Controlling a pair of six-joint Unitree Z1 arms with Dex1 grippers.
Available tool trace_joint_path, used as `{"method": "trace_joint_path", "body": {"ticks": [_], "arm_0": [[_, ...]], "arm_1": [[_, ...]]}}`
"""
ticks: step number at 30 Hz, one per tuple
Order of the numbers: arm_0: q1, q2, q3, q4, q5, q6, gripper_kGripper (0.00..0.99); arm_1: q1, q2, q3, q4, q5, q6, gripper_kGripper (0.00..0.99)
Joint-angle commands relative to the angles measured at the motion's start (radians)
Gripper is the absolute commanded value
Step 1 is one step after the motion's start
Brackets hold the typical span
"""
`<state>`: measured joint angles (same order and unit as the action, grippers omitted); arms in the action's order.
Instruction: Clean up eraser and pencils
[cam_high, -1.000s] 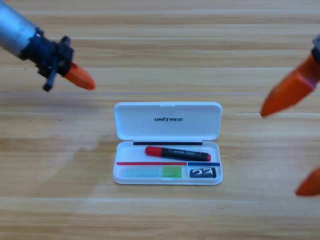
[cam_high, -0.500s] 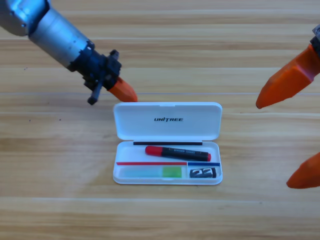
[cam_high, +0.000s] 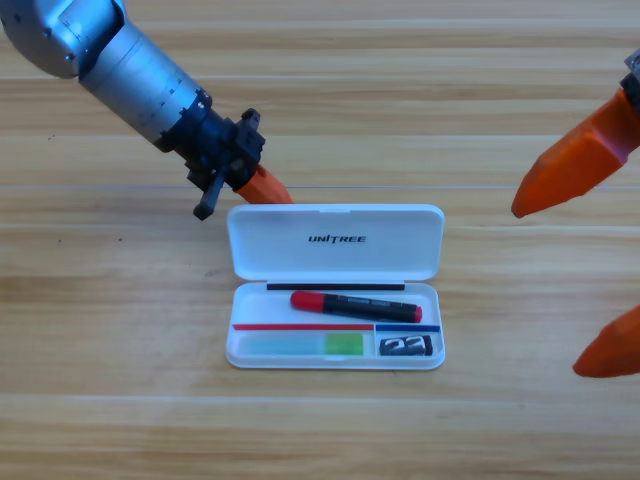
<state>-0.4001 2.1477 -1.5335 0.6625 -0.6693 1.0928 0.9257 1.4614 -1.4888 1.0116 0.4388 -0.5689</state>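
The white case (cam_high: 436, 300) lies open at the table's middle, its lid (cam_high: 335, 262) folded back. The black marker with the red cap (cam_high: 355, 306) lies in the upper compartment. Below it, the pale green-and-white flat block fills the lower left slot. The small black eraser (cam_high: 406, 346) sits in the lower right slot. My left gripper (cam_high: 268, 190) is shut, with its orange tip at the lid's far left corner. At the picture's right edge my right gripper (cam_high: 547, 292) stands open and holds nothing.
The left arm's grey barrel (cam_high: 120, 60) slants in from the top left corner. Bare wooden table (cam_high: 120, 380) surrounds the case on all sides.
The left arm has swung down and right, from well left of the case to the lid's far left corner. The right gripper has barely shifted. The case's contents have not moved.
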Motion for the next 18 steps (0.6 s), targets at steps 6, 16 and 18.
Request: {"method": "trace_joint_path", "body": {"ticks": [6,16,18], "arm_0": [[-0.04,0.038,0.027,-0.007,0.007,-0.014,0.0],[-0.066,0.009,0.053,0.014,0.004,-0.025,0.0],[-0.075,0.004,0.062,0.014,0.005,-0.025,0.0]], "arm_1": [[-0.027,-0.001,0.024,-0.011,0.023,0.006,0.989],[-0.027,0.01,0.019,-0.011,0.028,0.006,0.989],[-0.027,0.013,0.019,-0.011,0.029,0.006,0.989]]}}
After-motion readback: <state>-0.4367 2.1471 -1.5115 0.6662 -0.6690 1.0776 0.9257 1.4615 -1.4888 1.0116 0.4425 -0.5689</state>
